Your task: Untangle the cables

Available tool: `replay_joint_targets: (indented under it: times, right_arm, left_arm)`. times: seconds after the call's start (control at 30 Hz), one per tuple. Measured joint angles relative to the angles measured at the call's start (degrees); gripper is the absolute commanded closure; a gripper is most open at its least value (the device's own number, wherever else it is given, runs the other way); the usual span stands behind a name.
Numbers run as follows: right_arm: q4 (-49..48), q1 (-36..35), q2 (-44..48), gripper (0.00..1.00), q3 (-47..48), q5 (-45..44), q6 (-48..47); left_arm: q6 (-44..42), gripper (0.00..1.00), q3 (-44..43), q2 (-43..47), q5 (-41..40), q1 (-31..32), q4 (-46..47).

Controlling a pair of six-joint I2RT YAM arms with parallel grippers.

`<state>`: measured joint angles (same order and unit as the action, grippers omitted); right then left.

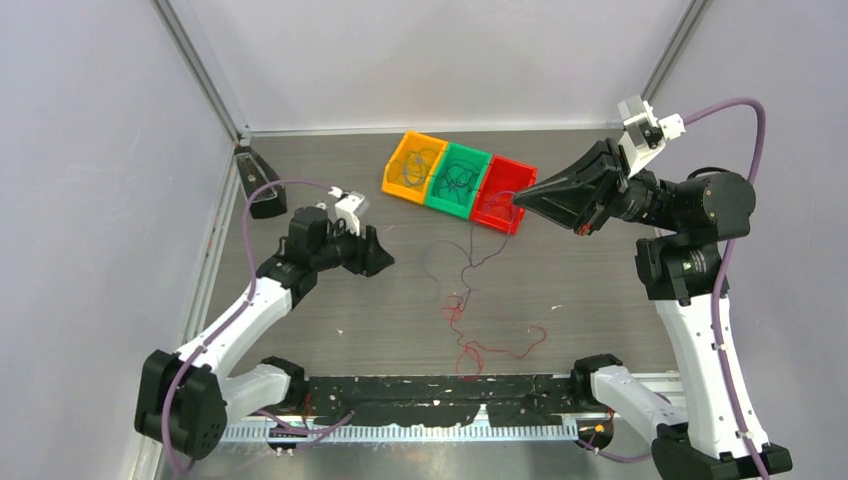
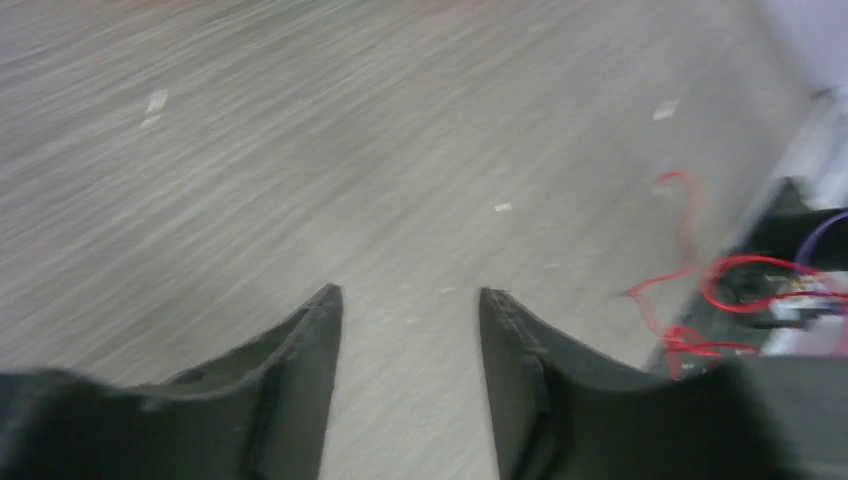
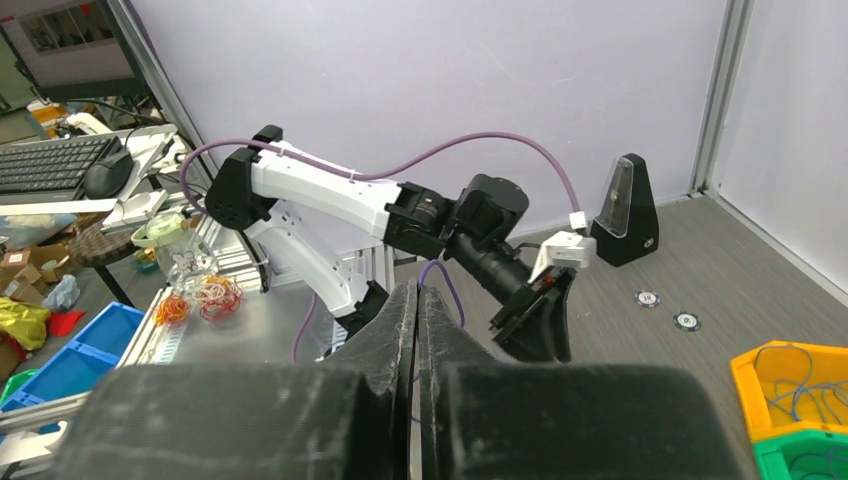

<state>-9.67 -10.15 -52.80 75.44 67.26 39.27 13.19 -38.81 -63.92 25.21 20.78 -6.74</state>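
Only from above: the whole tangle of cables (image 1: 468,300) on the grey table (image 1: 380,320), between the two arms. Red curls nearest the bases, dark strands leading up toward the red bin (image 1: 492,219). Touching it in a row, a green bin (image 1: 446,205) and an orange bin (image 1: 400,192), dark loops inside those two. Right gripper (image 1: 519,200) over the red bin's right end. Left gripper (image 1: 382,262) well left of the tangle, apart from it.

Only from the left wrist, and blurred: fingers (image 2: 300,340) spread wide, nothing between them, bare table beneath. Red strands (image 2: 735,265) off to the right, by the black rail (image 2: 780,215) at the table's edge.

Only from the right wrist: fingertips (image 3: 404,300) pressed together along their length. A purple strand (image 3: 447,280) looping just past them; pinched or not, impossible to tell. Beyond, the left arm (image 3: 320,195), a black wedge-shaped block (image 3: 628,210) by the wall, two small discs (image 3: 648,297) on the table near it, and blue wire coiled in the orange bin.
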Motion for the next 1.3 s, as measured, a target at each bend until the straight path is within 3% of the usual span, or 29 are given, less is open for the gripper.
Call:
replay_joint_targets:
  times: [0.1,0.13,0.33,0.47,0.63,0.77,1.03,1.07,1.2,1.23,1.3]
  right_arm:
    - [-0.3,0.0,-1.0,0.95,1.1,-0.1,0.1]
    - [-0.5,0.0,-1.4,0.95,1.6,-0.2,0.1]
    - [-2.2,0.1,-3.7,0.95,2.5,-1.4,1.1]
    - [-2.8,0.2,-4.7,0.95,2.9,-2.1,1.7]
    - [-4.0,0.2,-5.6,0.95,4.2,-3.0,2.0]
    - [-6.6,0.2,-6.6,0.95,4.7,-3.7,3.5]
    - [-9.6,0.2,-8.7,0.95,4.7,-5.5,5.6]
    - [-9.7,0.2,-8.9,0.95,4.7,-5.8,5.8]
    - [-10.7,0.2,-9.5,0.95,5.7,-7.0,6.5]
    - [-10.8,0.2,-9.9,0.95,6.5,-7.3,6.7]
    - [-10.8,0.5,-10.5,0.95,8.1,-7.7,6.8]
  left_arm:
    - [-1.0,0.04,0.6,3.4,7.7,0.8,2.2]
    - [-1.5,0.01,0.7,4.7,10.1,1.4,3.7]
    - [-1.7,0.01,0.7,6.6,19.8,10.3,14.3]
    - [-1.7,0.01,0.6,2.1,23.0,17.2,18.4]
    - [-4.8,0.01,0.6,-6.4,22.8,18.9,22.6]
    - [-6.9,0.10,-1.3,-14.7,21.2,18.9,25.0]
    - [1.7,0.31,-7.9,-26.3,16.1,19.9,35.8]
    - [3.1,0.36,-7.9,-26.8,15.8,20.5,37.4]
    - [6.4,0.89,-7.9,-27.2,15.1,22.7,40.4]
    - [7.1,0.97,-7.8,-27.2,15.1,23.0,41.0]
    - [7.9,1.00,-6.8,-27.0,15.0,22.9,41.8]
